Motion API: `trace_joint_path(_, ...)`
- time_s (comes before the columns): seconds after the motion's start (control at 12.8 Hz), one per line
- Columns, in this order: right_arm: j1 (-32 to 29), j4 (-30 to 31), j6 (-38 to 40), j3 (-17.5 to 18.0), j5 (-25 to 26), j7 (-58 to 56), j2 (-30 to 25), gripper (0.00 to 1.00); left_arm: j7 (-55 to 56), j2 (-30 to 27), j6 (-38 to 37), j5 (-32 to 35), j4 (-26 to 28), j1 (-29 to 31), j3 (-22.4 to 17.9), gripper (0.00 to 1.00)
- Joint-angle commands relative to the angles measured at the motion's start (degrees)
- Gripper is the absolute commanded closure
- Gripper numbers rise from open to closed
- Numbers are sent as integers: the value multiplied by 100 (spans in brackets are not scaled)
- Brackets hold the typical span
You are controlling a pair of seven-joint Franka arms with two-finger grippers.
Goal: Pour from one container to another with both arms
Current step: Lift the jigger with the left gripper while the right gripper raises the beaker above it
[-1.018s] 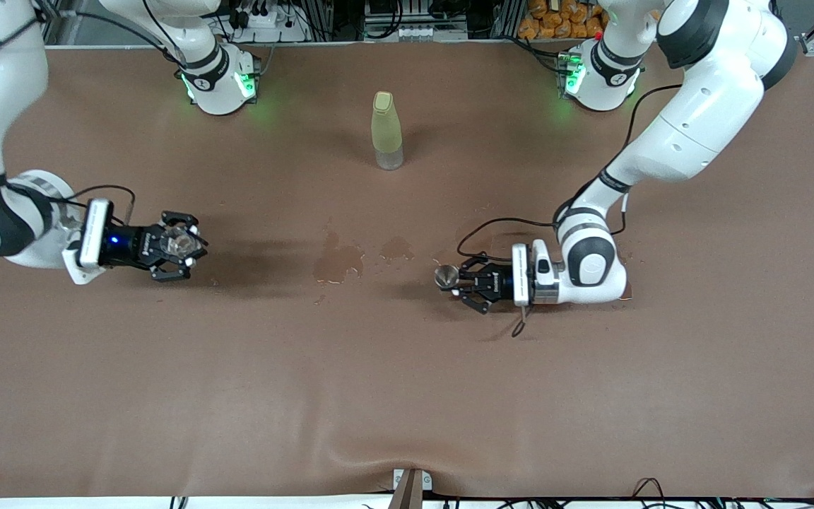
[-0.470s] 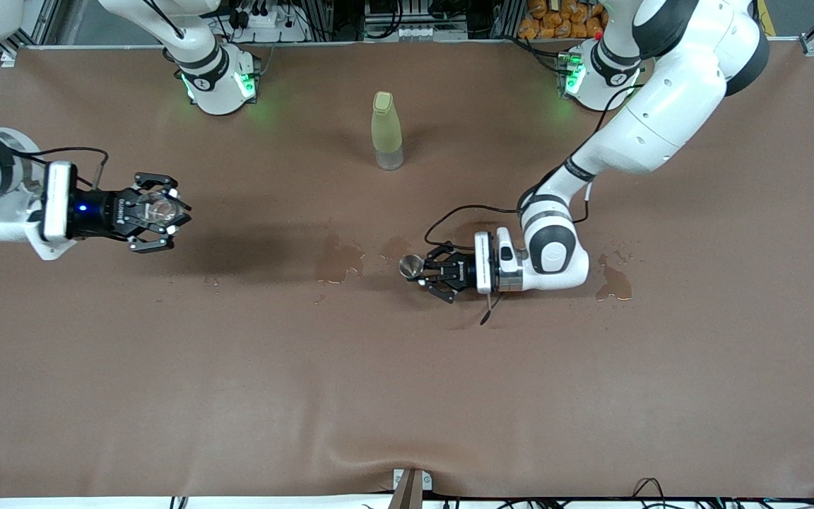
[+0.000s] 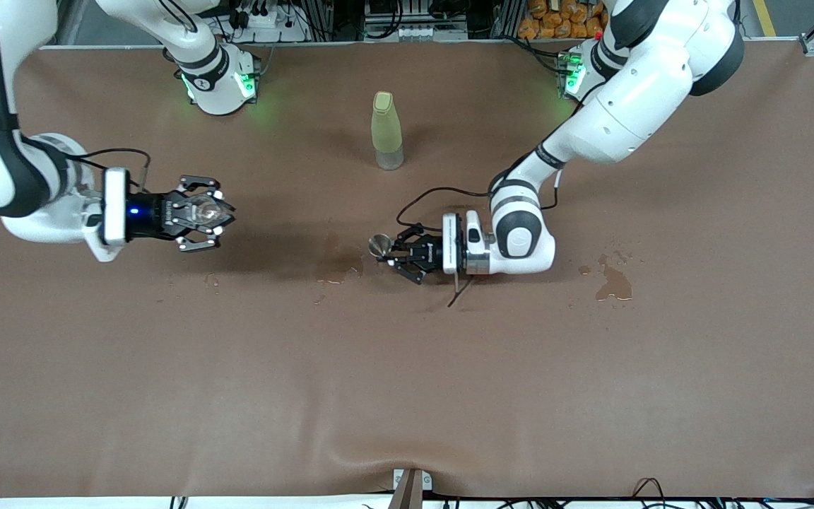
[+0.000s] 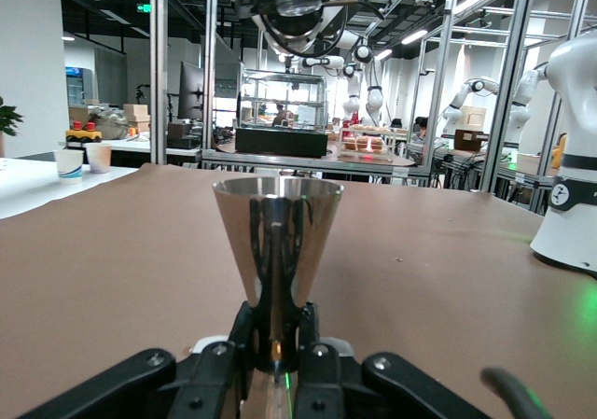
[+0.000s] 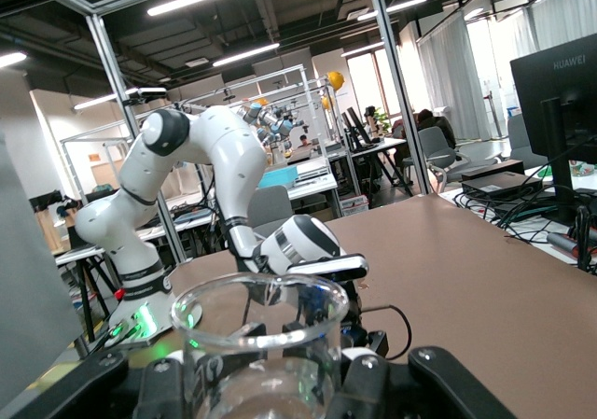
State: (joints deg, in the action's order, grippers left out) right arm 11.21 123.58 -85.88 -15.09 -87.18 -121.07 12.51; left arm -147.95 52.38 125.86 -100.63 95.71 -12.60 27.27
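The silver jigger [image 3: 379,245] stands upright in my left gripper [image 3: 394,252], which is shut on its narrow waist, over the wet patch in the middle of the table. The left wrist view shows the jigger [image 4: 277,251] with its cone up, clamped at the waist by my left gripper [image 4: 276,344]. Toward the right arm's end of the table, my right gripper [image 3: 210,214] is shut on the clear glass cup [image 3: 203,209]. In the right wrist view the glass cup [image 5: 263,344] is upright, with my right gripper [image 5: 270,386] around its lower part.
A tall yellow-green bottle [image 3: 385,131] stands upright farther from the front camera, between the two arm bases. Wet stains mark the brown table cover [image 3: 407,375] at the middle [image 3: 336,265] and under the left arm's end [image 3: 613,279].
My left gripper carried the jigger toward the table's middle. My right gripper, holding the glass cup, drew back and then came toward the middle again.
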Motion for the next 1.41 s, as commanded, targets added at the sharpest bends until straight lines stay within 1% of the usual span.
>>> trace_joint_path(0.0, 416, 386, -401, -20, -483, -267, -179, 100, -173, 27, 306, -342, -157, -399, -116, 100)
trace_joint_path(0.08, 470, 412, -499, 24, -580, -338, -153, 100, -182, 62, 491, -396, -288, -645, -256, 100)
trace_joint_path(0.23, 636, 492, -631, 103, -834, -487, -126, 100, -191, 80, 510, -685, -377, -971, -494, 100)
trace_joint_path(0.39, 742, 605, -903, 322, -1203, -645, -109, 100, -217, 141, 519, -730, -430, -1112, -547, 100)
trace_joint_path(0.47, 812, 650, -1000, 453, -1475, -777, -100, 100, -217, 202, 519, -730, -543, -1139, -582, 100)
trace_joint_path(0.63, 857, 720, -1254, 761, -1941, -1032, -3, 100, -217, 203, 519, -739, -562, -1131, -582, 100)
trace_joint_path(0.86, 910, 764, -1483, 1235, -2627, -1409, 198, 100, -243, 203, 519, -914, -580, -1122, -582, 100)
trace_joint_path(1.02, 1067, 756, -1545, 1447, -3206, -1682, 400, 100, -480, 212, 501, -1124, -580, -1104, -582, 100)
trace_joint_path(1.1, 1085, 756, -1667, 1613, -3435, -1822, 436, 100, -542, 212, 492, -1221, -580, -1104, -582, 100)
trace_joint_path(1.33, 1094, 756, -2037, 2001, -3946, -2025, 463, 100, -542, 220, 484, -1231, -580, -1104, -582, 100)
